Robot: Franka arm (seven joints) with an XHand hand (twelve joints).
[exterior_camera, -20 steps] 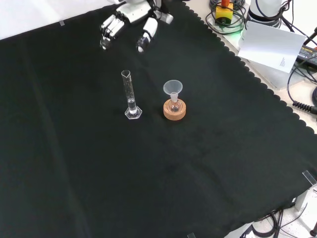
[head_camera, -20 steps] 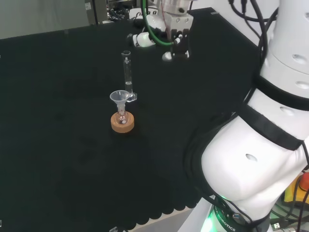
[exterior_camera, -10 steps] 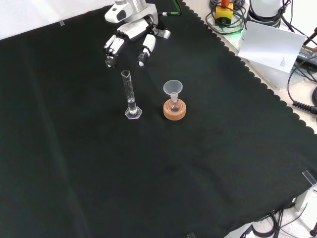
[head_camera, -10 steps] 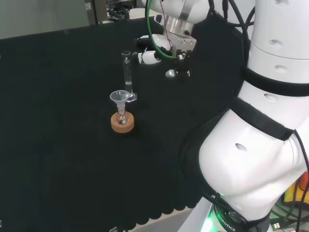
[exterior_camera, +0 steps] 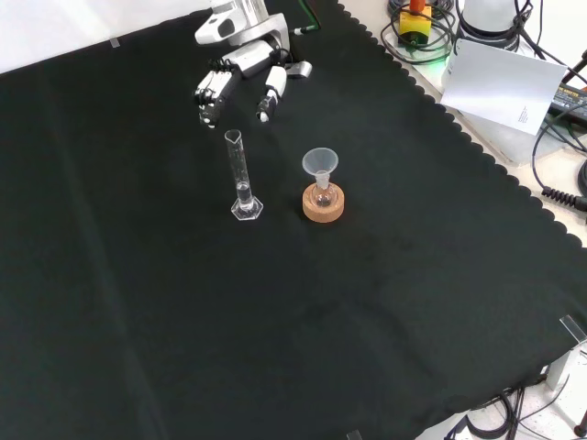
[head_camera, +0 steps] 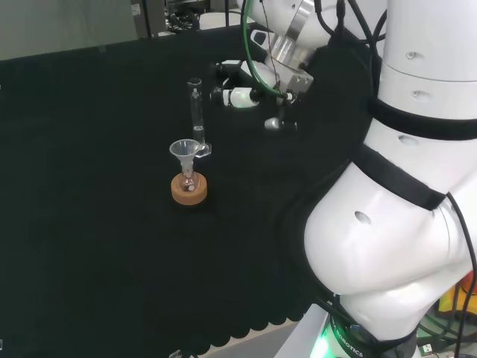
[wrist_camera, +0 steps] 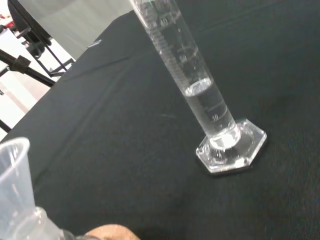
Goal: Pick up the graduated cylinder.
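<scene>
The graduated cylinder [head_camera: 196, 112] [exterior_camera: 239, 174] [wrist_camera: 195, 80] is a tall clear tube on a hexagonal foot, standing upright on the black cloth with a little clear liquid at its bottom. My hand [head_camera: 242, 95] [exterior_camera: 237, 73] hovers open just to the right of the cylinder's top in the head view, fingers stretched toward it and apart from it. In the front view the hand hangs beyond the cylinder, with a small gap between fingertips and rim. Nothing is in the hand.
A small flask with a clear funnel [head_camera: 184, 150] [exterior_camera: 320, 164] [wrist_camera: 12, 165] sits on a cork ring stand [head_camera: 188, 189] [exterior_camera: 324, 203] close beside the cylinder. The arm's white links [head_camera: 402, 186] rise at the head view's right. Papers and cables [exterior_camera: 504, 82] lie past the cloth's scalloped edge.
The hand has come down nearly in place, staying open. Cylinder, funnel and stand have not moved.
</scene>
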